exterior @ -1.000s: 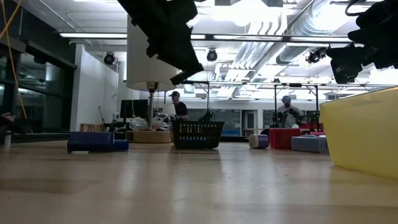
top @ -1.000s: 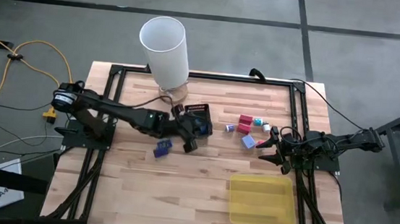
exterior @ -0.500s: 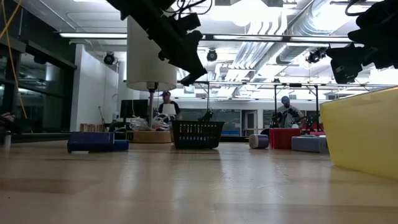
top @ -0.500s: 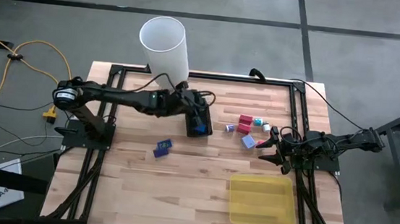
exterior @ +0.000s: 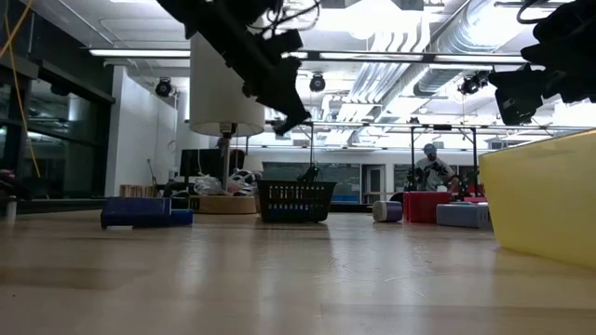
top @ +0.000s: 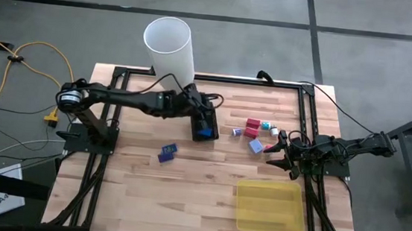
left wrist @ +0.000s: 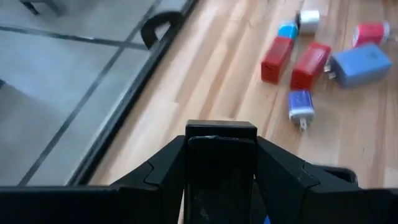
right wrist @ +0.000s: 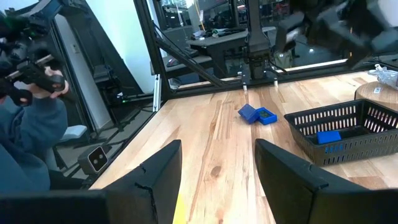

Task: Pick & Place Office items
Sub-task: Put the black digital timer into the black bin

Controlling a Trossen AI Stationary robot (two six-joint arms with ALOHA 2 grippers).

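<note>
The left tool [top: 204,123] hangs over the small black mesh box [top: 205,123], its fingers closed on a dark, flat block that fills the gap between them in the left wrist view; the colour of that piece is hard to make out there, so all I would claim is that something dark is gripped. Directly beneath this tool, inside the mesh box, lies a bright blue block [right wrist: 329,137], so at least one office item looks already placed. On the near side of the left tool, out on the bare wooden bench [top: 184,196], a pair of dark blue blocks [top: 167,152] lies touching each other and not yet collected. Ahead of the left tool, toward the other arm, sits a loose cluster: two red blocks [left wrist: 293,61], a pale blue plug-shaped block [left wrist: 359,62], a small blue-and-white plug [left wrist: 300,107], a teal piece and a white piece. None of these is in the box. The right tool [top: 283,154] waits just beside that cluster, fingers parted and empty, with the flat translucent yellow tray [top: 269,206] close to it on its near side. I judge the task early: one item binned, one probably about to be dropped, most still on the bench.
</note>
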